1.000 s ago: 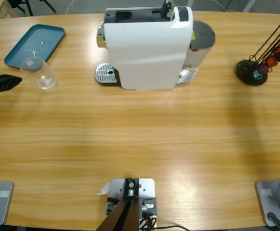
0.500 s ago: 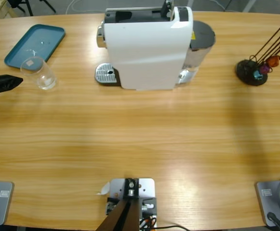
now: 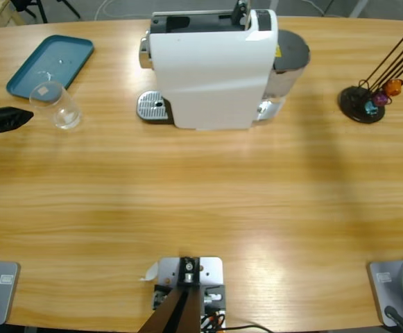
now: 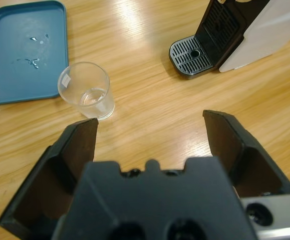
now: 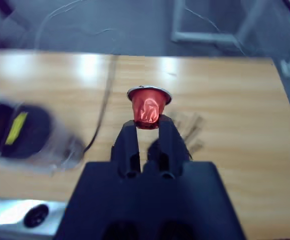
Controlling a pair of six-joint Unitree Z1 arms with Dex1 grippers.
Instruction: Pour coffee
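We see no dark coffee anywhere yet; the small clear plastic cup [image 4: 85, 90], at the upper left of the left wrist view, holds nothing dark, so we judge brewing has not begun. The left end effector [image 4: 149, 132] is released, its black jaws spread wide just short of the cup, seemingly lined up to take it. In the high view this end effector [image 3: 3, 119] sits at the left edge. Beyond the cup lies a teal rectangular tray [image 4: 22, 50] with a few droplets on it. The white boxy coffee machine [image 3: 211, 66] stands at the top centre, its round perforated metal drip grille [image 3: 152, 107] bare, presumably awaiting the cup. The right end effector [image 5: 147, 127] is clenched on a small red foil capsule [image 5: 148, 107], likely meant for the machine. A black capsule stand [image 3: 362, 104] sits on the wooden worktop [image 3: 201, 208] at the right.
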